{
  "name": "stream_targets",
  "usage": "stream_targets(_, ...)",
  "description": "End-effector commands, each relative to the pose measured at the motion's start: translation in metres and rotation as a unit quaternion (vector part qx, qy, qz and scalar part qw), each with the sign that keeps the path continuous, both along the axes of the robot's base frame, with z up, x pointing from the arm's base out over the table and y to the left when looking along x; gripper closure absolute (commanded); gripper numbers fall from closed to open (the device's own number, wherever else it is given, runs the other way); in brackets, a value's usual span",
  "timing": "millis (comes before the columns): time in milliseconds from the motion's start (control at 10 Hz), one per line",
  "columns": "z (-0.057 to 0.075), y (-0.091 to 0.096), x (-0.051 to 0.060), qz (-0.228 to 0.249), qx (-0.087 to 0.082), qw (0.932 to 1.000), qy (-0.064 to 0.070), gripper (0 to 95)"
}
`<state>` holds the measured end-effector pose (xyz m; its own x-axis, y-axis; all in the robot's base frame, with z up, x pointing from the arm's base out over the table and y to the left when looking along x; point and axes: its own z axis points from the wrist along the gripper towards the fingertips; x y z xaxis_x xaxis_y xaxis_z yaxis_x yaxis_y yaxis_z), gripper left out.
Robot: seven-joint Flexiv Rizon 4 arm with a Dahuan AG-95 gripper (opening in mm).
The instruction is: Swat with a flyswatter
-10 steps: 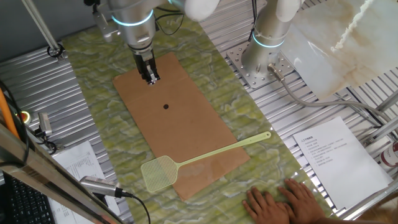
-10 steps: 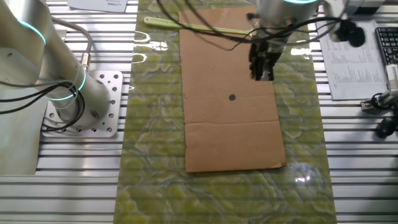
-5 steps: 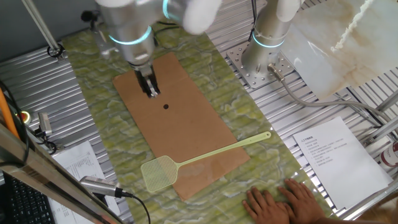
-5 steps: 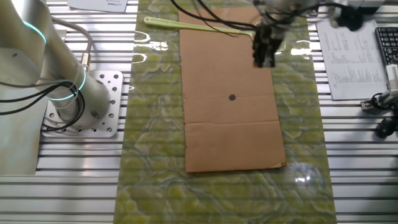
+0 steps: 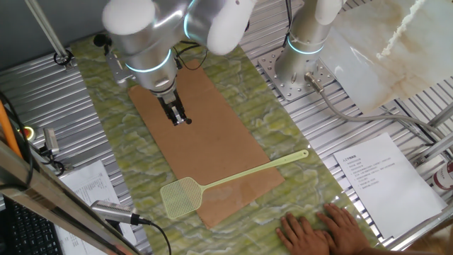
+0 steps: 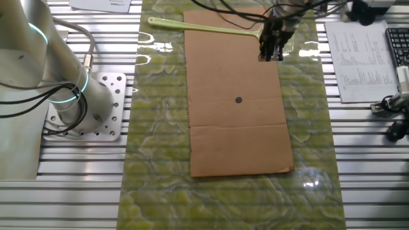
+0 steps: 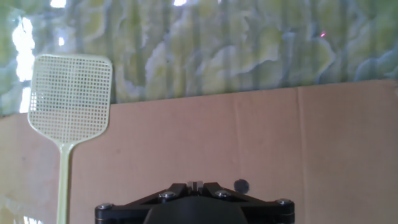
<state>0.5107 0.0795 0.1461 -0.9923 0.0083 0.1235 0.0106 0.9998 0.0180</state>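
Gripper point(image 5: 178, 119) hangs over the brown board point(image 5: 212, 142), fingers apparently clenched and empty, view poor. Flyswatter point(image 5: 212, 183) lies well ahead of it, untouched. Approach handle point(image 7: 62, 180) mid-length, square to it, fingers released first.

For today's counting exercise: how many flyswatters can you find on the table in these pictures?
1. The flyswatter lies flat across the near end of the brown board in one fixed view, its mesh head off the board's edge on the green mat. None seem hidden.
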Motion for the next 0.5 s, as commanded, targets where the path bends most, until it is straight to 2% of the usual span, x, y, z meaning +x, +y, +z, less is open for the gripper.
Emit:
stream_targets(100,-0.0001,-0.0013,-0.0012,0.024,0.004,0.9997,-0.008,95.0)
stream_targets(300,-0.0001,-0.0013,-0.0012,0.037,0.01,0.9993,0.002,95.0)
stream_targets(500,-0.0001,-0.0013,-0.0012,0.043,0.008,0.9991,-0.004,95.0)
